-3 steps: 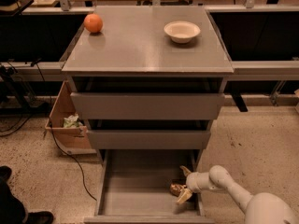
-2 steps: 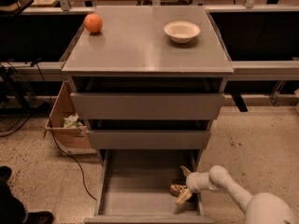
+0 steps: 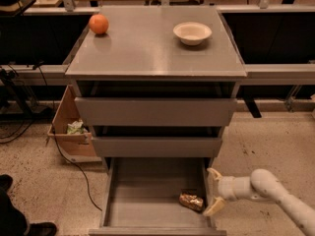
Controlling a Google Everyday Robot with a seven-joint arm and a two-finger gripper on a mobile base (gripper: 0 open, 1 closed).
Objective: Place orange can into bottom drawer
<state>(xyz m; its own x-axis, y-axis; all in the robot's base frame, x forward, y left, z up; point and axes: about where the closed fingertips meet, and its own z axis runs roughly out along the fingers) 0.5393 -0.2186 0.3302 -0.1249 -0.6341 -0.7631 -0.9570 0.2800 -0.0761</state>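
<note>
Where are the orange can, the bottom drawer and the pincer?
orange can (image 3: pixel 191 200): camera view, its patterned side.
bottom drawer (image 3: pixel 142 191): camera view, bare grey floor.
pincer (image 3: pixel 209 191): camera view, between fingertips, at drawer's right wall.

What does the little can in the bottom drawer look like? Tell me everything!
The small orange-gold patterned metal can looks shiny and lies on its side on the flat floor of the open grey bottom drawer, near its front right corner. Nothing holds it: the cream two-finger gripper sits open just to its right, by the drawer's side wall, seemingly apart from the can.
</note>
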